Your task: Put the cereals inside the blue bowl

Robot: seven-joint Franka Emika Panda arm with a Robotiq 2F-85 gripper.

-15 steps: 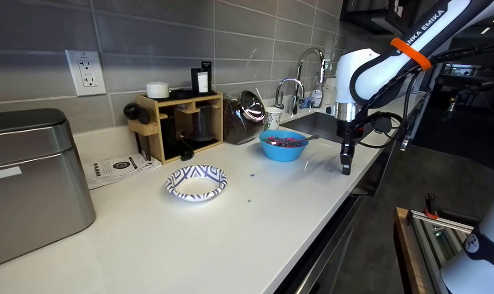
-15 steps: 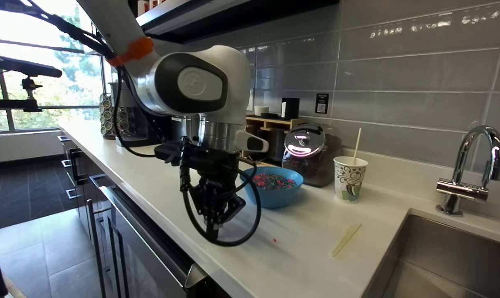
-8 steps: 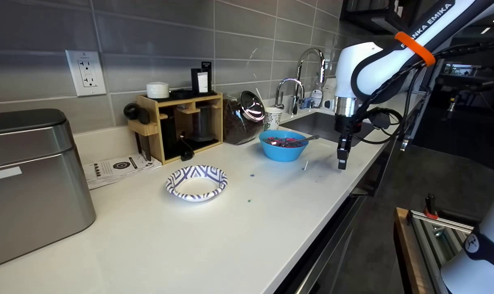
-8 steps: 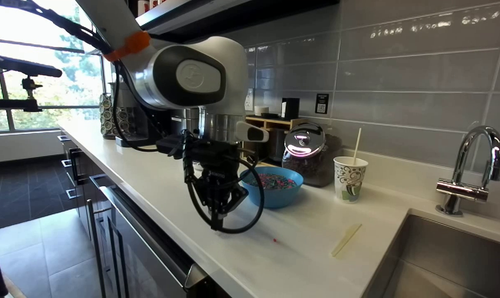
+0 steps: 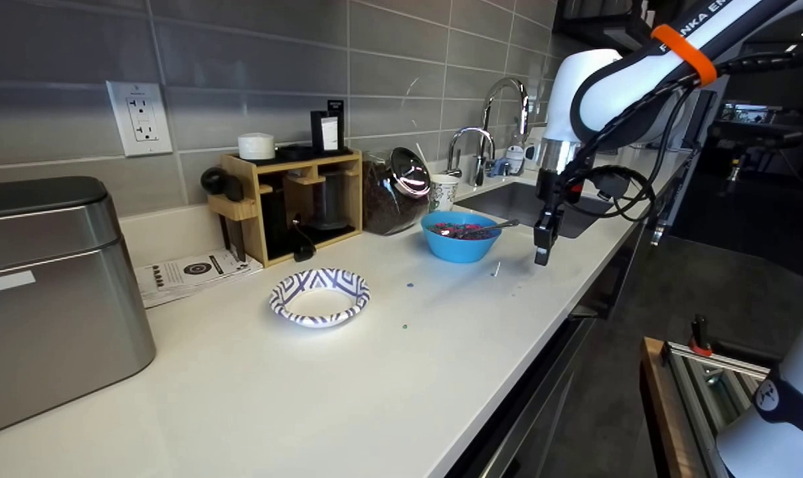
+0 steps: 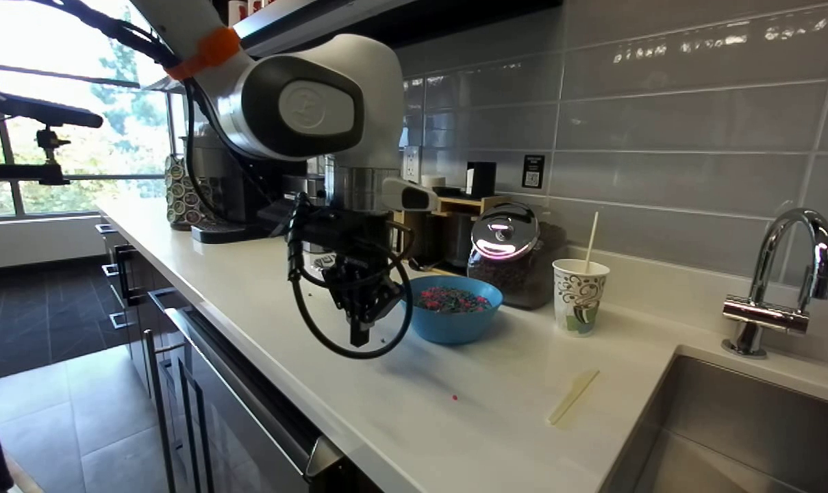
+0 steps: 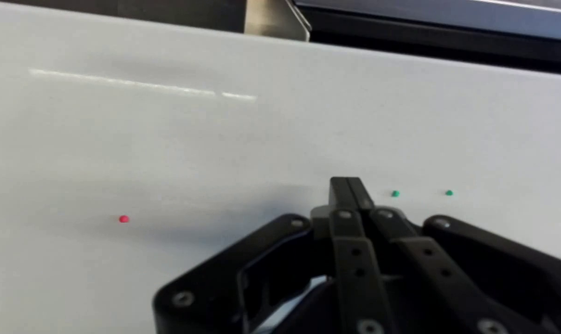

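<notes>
The white surface (image 5: 295, 398) is shown in every view, a patterned dish (image 5: 319, 303) whole only in an exterior view. There, at mid-frame, the blue bowl (image 5: 459, 252) of cereals (image 5: 451, 230) is seen left of the claw (image 5: 542, 257), whose fingers (image 7: 341, 192) are pressed together in the wrist view, where a red piece (image 7: 124, 219) is shown at left.

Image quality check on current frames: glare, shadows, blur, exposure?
Wrist view: slightly soft, white glare streaks on the counter, diffuse shadow beside the gripper; in both exterior views: pinkish-white glare on the jar lid; in an exterior view: window overexposed; in an exterior view: floor dark and murky.
</notes>
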